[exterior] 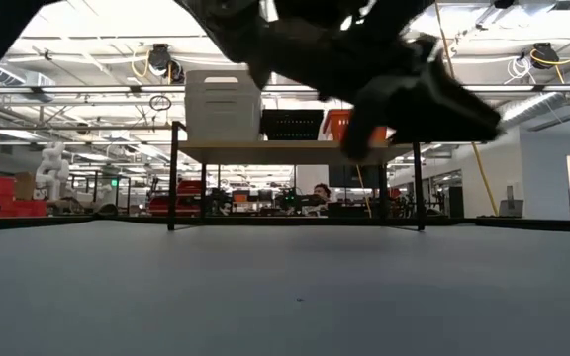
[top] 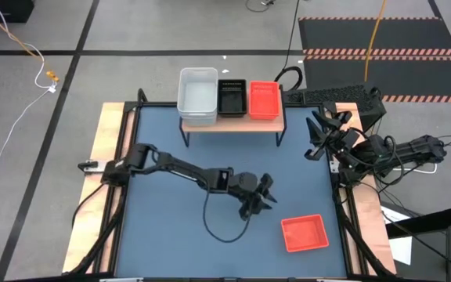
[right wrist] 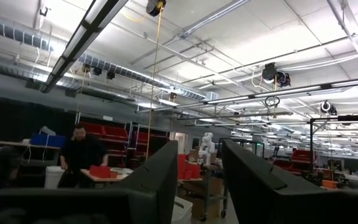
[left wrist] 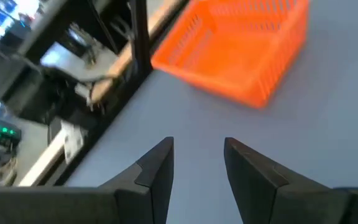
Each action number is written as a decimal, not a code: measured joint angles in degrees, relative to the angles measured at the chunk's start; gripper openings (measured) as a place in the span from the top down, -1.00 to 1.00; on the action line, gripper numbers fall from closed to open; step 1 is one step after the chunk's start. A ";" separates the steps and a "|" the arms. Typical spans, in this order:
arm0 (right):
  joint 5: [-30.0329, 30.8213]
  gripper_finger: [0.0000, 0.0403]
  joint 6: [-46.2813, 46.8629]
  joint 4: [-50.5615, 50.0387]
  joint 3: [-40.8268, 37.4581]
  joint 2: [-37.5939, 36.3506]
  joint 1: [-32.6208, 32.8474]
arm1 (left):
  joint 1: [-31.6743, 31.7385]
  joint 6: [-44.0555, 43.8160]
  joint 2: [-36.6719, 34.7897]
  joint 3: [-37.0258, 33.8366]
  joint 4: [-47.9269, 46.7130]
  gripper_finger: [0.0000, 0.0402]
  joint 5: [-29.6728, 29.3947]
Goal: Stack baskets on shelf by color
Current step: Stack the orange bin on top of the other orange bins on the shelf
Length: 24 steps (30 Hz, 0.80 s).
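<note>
The left gripper (top: 266, 196) hangs over the middle of the bench (top: 171, 243), its two dark fingers (left wrist: 157, 165) parted with nothing between them. Near it lies a red basket (top: 304, 233) (alone on the bench surface). The right gripper (top: 319, 133) waits at the bench's right edge, fingers apart, empty. On the shelf (top: 229, 121) stand white (top: 198, 95), black (top: 232, 96) and red (top: 264, 99) baskets.

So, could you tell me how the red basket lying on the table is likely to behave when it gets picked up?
The red basket looks like thin slotted plastic, so probably light and fairly stiff. Its open top and low walls suggest a rim grasp may tilt it. On the smooth table it could slide if the left tool nudges it.
</note>
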 joint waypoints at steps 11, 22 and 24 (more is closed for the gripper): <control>0.84 0.41 -2.29 -1.23 -0.02 1.36 0.00 | -0.34 -4.39 8.50 15.74 -6.18 0.29 11.54; 15.17 0.41 -4.83 -2.70 -0.02 1.40 0.76 | -1.71 -1.37 19.89 34.83 -21.25 0.29 20.19; 15.17 0.41 -4.91 -2.69 -0.02 1.40 1.28 | -1.38 -0.77 20.52 35.46 -20.88 0.29 20.15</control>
